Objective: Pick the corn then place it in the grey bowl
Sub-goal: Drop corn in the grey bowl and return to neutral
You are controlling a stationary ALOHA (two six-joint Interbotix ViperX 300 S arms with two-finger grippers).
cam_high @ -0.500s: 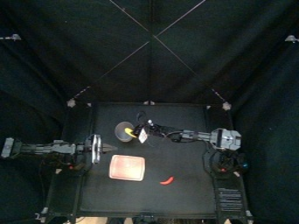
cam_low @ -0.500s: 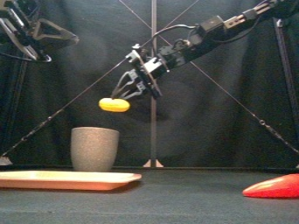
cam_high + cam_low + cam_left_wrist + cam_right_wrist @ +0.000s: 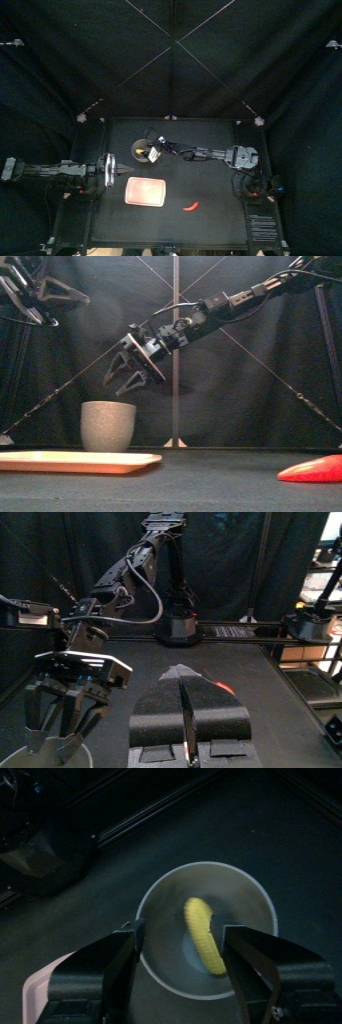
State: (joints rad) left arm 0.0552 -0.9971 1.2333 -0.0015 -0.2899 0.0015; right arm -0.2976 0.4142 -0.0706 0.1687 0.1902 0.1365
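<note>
Two arms share the bench (image 3: 214,185) in the view from above. The left gripper (image 3: 112,170) is held at the left side, well apart from everything. The right arm reaches in from the right, and the right gripper (image 3: 148,152) hangs over the grey cup (image 3: 135,151), which stands toward the back left. We see a pink tray (image 3: 144,191) in front of the cup, and a red pepper (image 3: 191,207) lying to the tray's right, near the front edge. From the front, the right gripper (image 3: 124,384) hovers tilted above the cup (image 3: 108,426), clear of its rim, with its jaws spread apart and nothing between them. The tray (image 3: 74,462) lies flat in the left foreground, the pepper (image 3: 318,468) is at the far right, and the left arm shows at the upper left corner. In the left wrist view, the left gripper (image 3: 185,677) has its jaws pressed together, with only a thin seam between them, and holds nothing. Beyond it we see the right gripper (image 3: 47,742), parted, above a pale sliver of the cup's rim. In the right wrist view we look straight down between the parted jaws into the cup (image 3: 171,890). The corn (image 3: 203,936) lies inside it on the bottom, touching neither jaw. A corner of the tray (image 3: 40,983) shows beside the cup.
</note>
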